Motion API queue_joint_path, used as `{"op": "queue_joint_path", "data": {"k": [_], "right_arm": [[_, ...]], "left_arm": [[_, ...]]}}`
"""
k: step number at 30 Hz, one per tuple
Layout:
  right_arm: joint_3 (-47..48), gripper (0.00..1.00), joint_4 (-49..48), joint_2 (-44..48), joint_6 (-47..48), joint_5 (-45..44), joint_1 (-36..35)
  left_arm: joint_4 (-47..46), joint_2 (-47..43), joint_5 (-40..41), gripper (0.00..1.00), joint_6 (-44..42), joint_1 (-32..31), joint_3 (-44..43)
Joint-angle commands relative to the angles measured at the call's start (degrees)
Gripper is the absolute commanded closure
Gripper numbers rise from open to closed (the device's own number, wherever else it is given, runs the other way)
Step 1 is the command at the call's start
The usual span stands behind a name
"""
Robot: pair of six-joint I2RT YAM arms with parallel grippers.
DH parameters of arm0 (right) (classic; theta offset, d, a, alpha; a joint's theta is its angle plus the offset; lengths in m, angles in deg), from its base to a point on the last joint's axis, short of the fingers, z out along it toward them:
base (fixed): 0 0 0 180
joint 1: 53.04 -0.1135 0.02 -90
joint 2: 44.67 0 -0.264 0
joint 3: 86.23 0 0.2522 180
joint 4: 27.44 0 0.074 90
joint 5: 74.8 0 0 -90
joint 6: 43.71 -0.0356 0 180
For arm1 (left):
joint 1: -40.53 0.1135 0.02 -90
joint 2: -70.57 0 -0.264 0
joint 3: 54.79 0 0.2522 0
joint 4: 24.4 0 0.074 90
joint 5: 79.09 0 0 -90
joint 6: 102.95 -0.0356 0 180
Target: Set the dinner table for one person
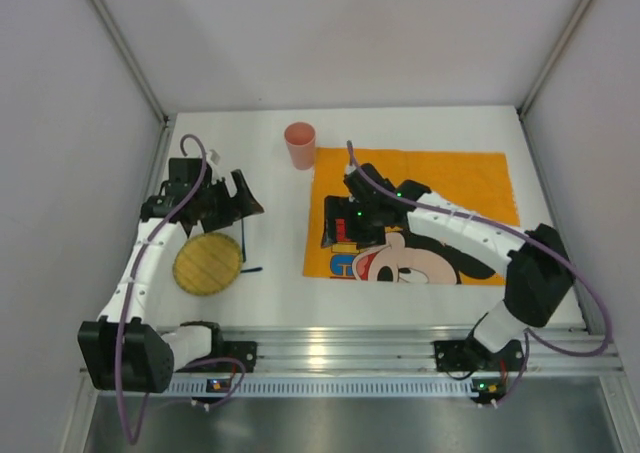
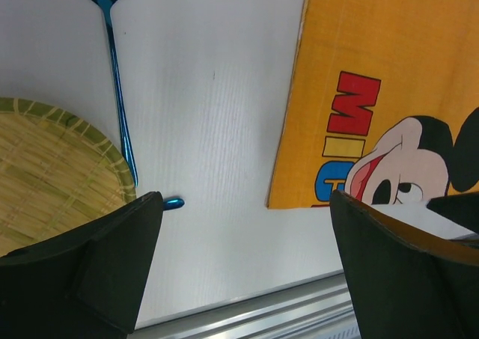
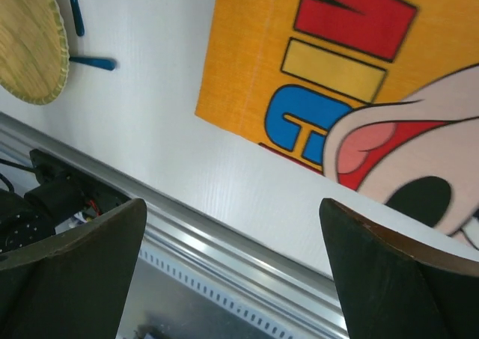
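White tabletop (image 1: 285, 198) between plain grey walls, filling the floor of the view, and this setting looks barely begun. The mat (image 1: 450, 178) lies flat at three o'clock. The cup (image 1: 299, 145) stands off its eleven o'clock corner. The plate (image 1: 207, 263) waits at eight o'clock, blue cutlery (image 2: 116, 92) just beside its rim. Left claw (image 2: 245, 204) hangs released near the plate. Right claw (image 3: 232, 204), spread wide and empty, hovers over the mat's seven o'clock corner. My call: plate next, with a pinch on that thin rim and a carry onto the mat.

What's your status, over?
Left gripper, right gripper open, empty. Mat on dinner table; woven plate, blue utensil, pink cup off mat. Nothing in the way.
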Motion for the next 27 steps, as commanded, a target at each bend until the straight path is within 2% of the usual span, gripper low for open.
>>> {"op": "queue_joint_path", "data": {"k": [1,3,6,7,9,11,14,15,17,21,27], "right_arm": [[-1.44,0.00,4.36,11.40,3.45,-5.23,4.32],[-3.81,0.00,4.63,14.58,4.42,-6.11,6.52],[-6.63,0.00,5.07,18.90,6.53,-8.22,10.20],[-7.24,0.00,4.55,19.07,7.14,-9.71,11.79],[-8.65,0.00,2.71,17.24,7.67,-9.20,16.87],[-7.79,0.00,-2.12,11.63,8.90,-8.76,19.09],[-2.88,0.17,-5.03,1.26,11.27,-7.35,20.06],[-1.38,0.35,-4.95,-1.38,12.06,-7.52,20.15],[2.31,0.45,-4.60,-8.32,12.24,-7.35,20.15],[5.49,0.49,-3.89,-15.63,11.46,-7.17,20.15],[6.37,0.53,-4.24,-21.79,9.44,-3.23,17.79]], "left_arm": [[-7.52,1.83,0.86,0.02,3.58,-0.46,-3.37],[-9.82,5.77,2.00,0.02,6.55,-1.42,-5.13],[-13.86,14.38,3.23,0.02,9.02,-3.62,-11.80],[-14.39,16.67,4.11,0.02,9.38,-4.15,-16.60],[-14.14,23.61,7.36,0.02,10.26,-5.38,-22.25],[-13.17,30.01,8.68,0.02,10.96,-5.82,-30.68],[-11.77,37.83,9.38,0.02,11.41,-6.44,-41.67],[-10.54,39.78,9.65,0.02,11.67,-6.53,-44.31],[-9.13,45.04,9.74,0.02,11.85,-6.62,-51.61],[-4.13,52.19,10.44,0.02,11.76,-6.97,-63.03],[-2.53,55.89,11.76,0.02,9.48,-7.67,-65.43]]}}
